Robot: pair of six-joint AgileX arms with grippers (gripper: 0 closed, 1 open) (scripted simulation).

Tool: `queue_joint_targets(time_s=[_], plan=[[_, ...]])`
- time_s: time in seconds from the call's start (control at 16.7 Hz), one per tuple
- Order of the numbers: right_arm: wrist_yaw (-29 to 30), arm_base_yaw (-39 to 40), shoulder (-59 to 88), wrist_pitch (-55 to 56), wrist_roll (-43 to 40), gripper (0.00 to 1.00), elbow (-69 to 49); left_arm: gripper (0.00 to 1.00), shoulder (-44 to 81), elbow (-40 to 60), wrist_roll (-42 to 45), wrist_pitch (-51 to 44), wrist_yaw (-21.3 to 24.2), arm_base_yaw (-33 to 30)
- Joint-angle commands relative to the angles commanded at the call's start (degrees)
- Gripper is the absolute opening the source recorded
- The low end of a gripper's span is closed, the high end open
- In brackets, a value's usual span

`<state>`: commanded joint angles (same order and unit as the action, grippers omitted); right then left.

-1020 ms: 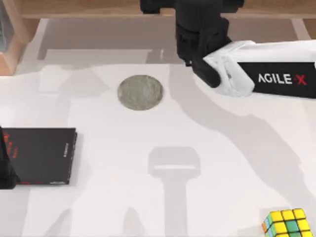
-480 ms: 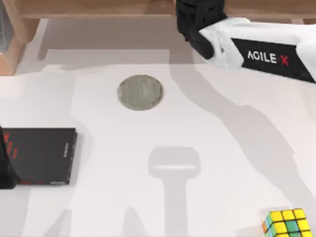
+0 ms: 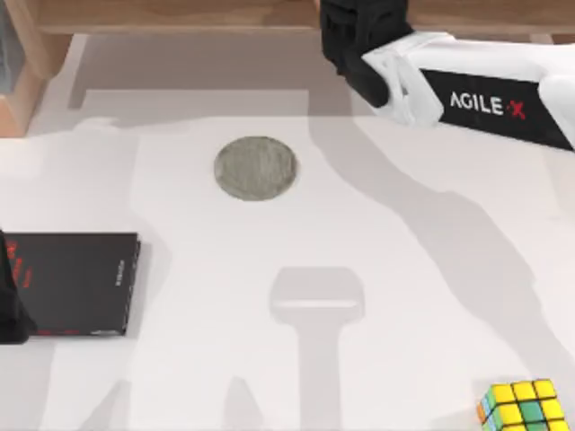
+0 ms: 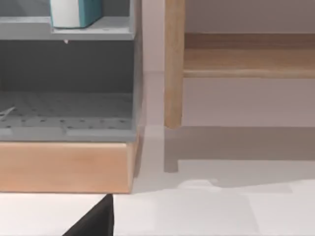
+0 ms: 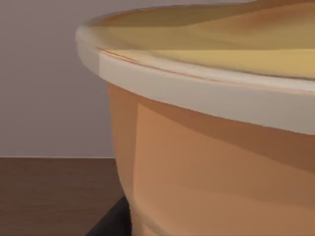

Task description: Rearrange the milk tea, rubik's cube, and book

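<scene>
The right arm is seen reaching in from the right edge of the top view to the upper centre of the frame, where the right gripper (image 3: 359, 45) lies over the wooden shelf (image 3: 180, 16) at the back of the white table (image 3: 404, 296). In the right wrist view the milk tea (image 5: 211, 147), a tall tapered orange cup with a pale-rimmed orange-yellow lid, is shown very close, standing on a dark wooden surface; whether the claw is closed on the cup or parted beside it cannot be told.

The rubik's cube (image 3: 524, 406), a small cube of yellow, green, blue and orange squares, is found at the lower right corner of the top view. The book (image 4: 76, 13), light blue with a white page edge, is seen in the upper left of the left wrist view on a grey shelf level. A flat grey round disc (image 3: 256, 168) lies left of centre in the upper half, and a thin black book with red marks (image 3: 76, 283) at the lower left. The left arm is parked at the lower left edge.

The step in hand is judged to be the placing of the cup on the shelf. The cup should be kept upright, its base set flat, and the fingers drawn straight back so that the lid is not clipped.
</scene>
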<state>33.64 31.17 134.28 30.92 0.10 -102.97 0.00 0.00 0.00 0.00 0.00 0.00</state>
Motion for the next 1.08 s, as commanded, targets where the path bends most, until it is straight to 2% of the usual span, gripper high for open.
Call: queue_joint_targets(time_s=[0.48, 1.08], plan=[[0.0, 0.0, 0.0, 0.0, 0.0, 0.02, 0.0, 1.0, 0.0, 0.0, 0.0, 0.0, 0.0, 0.0], [0.1, 0.3, -0.3, 0.1, 0.1, 0.0, 0.2, 1.0, 0.0, 0.0, 0.0, 0.0, 0.0, 0.0]])
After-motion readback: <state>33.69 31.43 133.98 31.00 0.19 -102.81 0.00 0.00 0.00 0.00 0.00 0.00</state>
